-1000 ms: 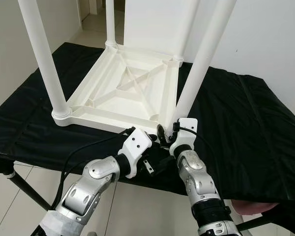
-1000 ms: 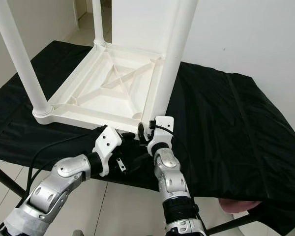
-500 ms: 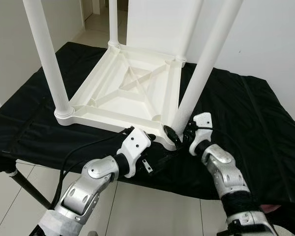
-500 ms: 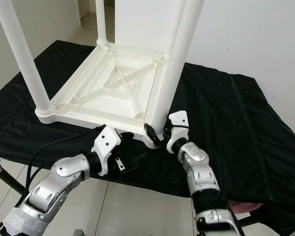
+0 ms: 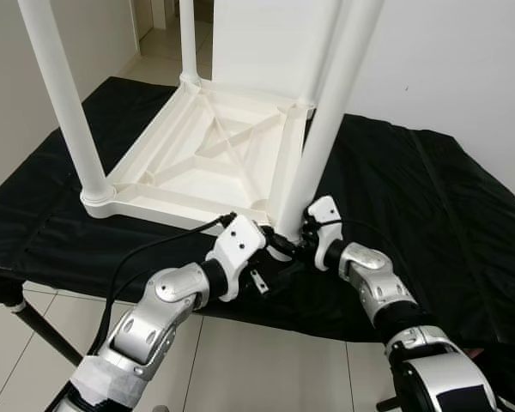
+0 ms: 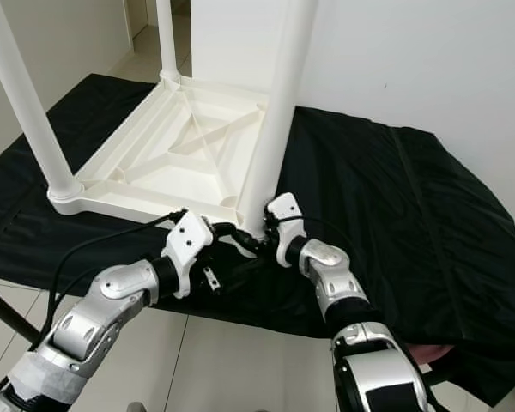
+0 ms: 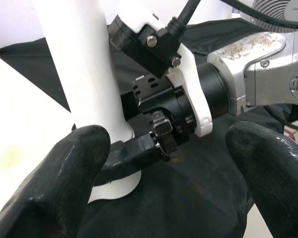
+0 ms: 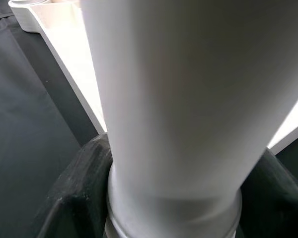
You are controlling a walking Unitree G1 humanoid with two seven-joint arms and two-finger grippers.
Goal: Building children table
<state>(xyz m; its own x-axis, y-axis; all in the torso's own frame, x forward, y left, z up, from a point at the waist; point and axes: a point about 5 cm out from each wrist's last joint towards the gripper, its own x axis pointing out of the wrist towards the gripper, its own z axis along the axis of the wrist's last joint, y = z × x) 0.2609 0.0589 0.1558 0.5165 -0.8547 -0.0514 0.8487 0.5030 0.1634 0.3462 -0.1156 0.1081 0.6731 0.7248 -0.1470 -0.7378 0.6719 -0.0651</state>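
Note:
A white plastic children's table [image 5: 215, 154] lies upside down on a black cloth, with legs standing up from its corners. My right gripper [image 5: 296, 245] is shut around the base of the near right leg [image 5: 322, 129], where the leg meets its corner socket. In the right wrist view the leg [image 8: 174, 99] runs between black fingers [image 8: 82, 191] on both sides. My left gripper [image 5: 270, 256] hovers open just in front of the same corner. The left wrist view has its fingers [image 7: 54, 183] wide apart, looking at the right gripper [image 7: 139, 148] and the leg base [image 7: 89, 74].
The black cloth [image 5: 429, 197] covers a folding table whose front edge runs right under my arms. The near left leg [image 5: 64, 112] and far left leg [image 5: 187, 43] stand upright. White walls rise to the right and behind, and tiled floor [image 5: 266, 369] lies below.
My right arm swung out to the right and its gripper came in around the near right leg's base. The left gripper stayed near the corner. The camera shifted a little.

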